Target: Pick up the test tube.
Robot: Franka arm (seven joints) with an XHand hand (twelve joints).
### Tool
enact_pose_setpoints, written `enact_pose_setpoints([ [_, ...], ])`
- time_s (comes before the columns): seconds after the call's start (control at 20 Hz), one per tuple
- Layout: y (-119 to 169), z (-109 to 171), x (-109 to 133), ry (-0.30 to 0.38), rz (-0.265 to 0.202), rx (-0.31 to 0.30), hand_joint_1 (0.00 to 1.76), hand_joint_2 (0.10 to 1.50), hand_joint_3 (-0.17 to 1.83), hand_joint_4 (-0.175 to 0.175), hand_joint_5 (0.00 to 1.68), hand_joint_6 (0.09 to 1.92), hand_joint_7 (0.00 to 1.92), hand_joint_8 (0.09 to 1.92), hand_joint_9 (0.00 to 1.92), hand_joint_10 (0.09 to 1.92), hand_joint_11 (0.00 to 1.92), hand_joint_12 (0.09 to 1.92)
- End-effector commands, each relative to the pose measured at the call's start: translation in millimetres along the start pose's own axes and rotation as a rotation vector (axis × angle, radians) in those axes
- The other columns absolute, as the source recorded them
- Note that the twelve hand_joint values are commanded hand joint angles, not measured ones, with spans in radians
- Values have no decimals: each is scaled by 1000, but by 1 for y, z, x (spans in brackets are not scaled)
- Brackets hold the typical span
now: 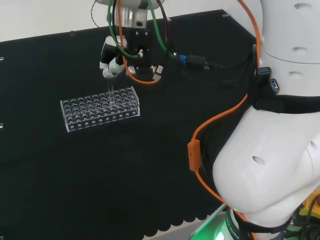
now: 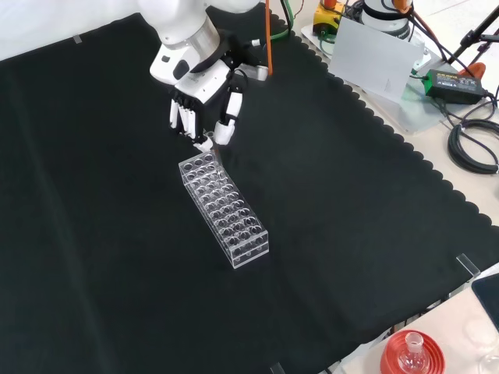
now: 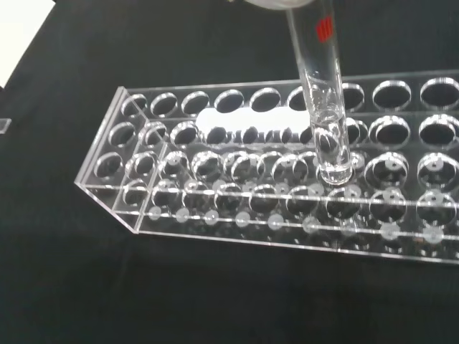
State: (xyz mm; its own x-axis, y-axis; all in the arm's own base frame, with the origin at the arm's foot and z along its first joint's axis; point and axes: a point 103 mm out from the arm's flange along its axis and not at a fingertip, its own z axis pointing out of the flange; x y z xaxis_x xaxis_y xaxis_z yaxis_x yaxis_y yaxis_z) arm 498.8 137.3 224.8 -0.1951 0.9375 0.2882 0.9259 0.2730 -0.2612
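Pinching test tube (image 3: 320, 93) near its top, hand (image 2: 201, 109) sits straight above rack (image 2: 224, 210) end nearest cloth's far edge in front view. Tube axis approx vertical, bottom tip down among rack holes. Looks mostly lifted imo; next move prob straight up.

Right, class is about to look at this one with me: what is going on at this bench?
A white robot arm holds its hand over one end of a clear test tube rack that stands on the black cloth. Its fingers are curled round the top of a clear glass test tube. In the wrist view the tube hangs upright with its rounded bottom at about the level of the rack's top holes, so it looks lifted most of the way out.
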Motion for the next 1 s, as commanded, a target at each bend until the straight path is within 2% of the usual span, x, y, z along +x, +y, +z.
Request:
enact_pose_setpoints([
  [0.05, -2, -13, 2, -13, -10, -11, 1409, 1081, -175, -175, 1164, 698, 1307, 770, 1152, 529, 734, 1232],
  [0.4, -12, -36, 6, -27, -19, -34, 1410, 1080, -175, -175, 1168, 691, 1310, 763, 1158, 521, 735, 1231],
  [1.0, -49, -90, 18, -57, -31, -104, 1410, 1077, -175, -175, 1174, 681, 1316, 753, 1165, 507, 737, 1230],
])
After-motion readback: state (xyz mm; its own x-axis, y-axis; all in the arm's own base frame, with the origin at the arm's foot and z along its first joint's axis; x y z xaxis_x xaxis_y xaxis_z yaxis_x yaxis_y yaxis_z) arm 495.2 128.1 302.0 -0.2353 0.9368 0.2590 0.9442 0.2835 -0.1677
